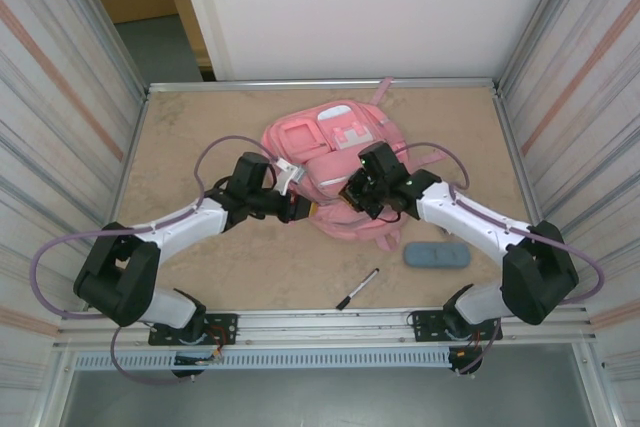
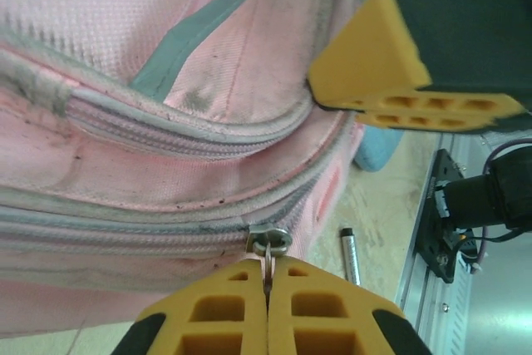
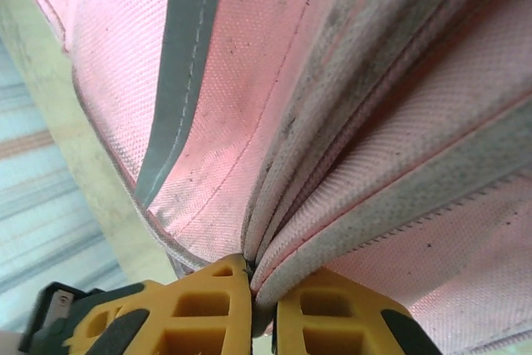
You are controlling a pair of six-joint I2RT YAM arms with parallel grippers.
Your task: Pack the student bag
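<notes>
The student bag [image 1: 330, 137], a large pink backpack, lies flat in the middle of the table. My left gripper [image 1: 302, 209] is at its near left edge. In the left wrist view this gripper [image 2: 268, 280] is shut on the metal zip pull [image 2: 271, 244] of a grey-trimmed zipper on the bag [image 2: 166, 31]. My right gripper [image 1: 351, 199] meets the bag's near edge from the right. In the right wrist view its jaws [image 3: 264, 293] pinch a fold of the bag's fabric [image 3: 332, 81] beside a zip seam. One right finger [image 2: 399, 81] shows in the left wrist view.
A black-capped pen [image 1: 357, 289] [image 2: 350, 253] lies on the table near the front rail. A blue-grey pencil case [image 1: 436, 255] [image 2: 378, 145] sits to the right of the bag, under the right arm. Metal rails and walls border the tan table [image 1: 200, 267].
</notes>
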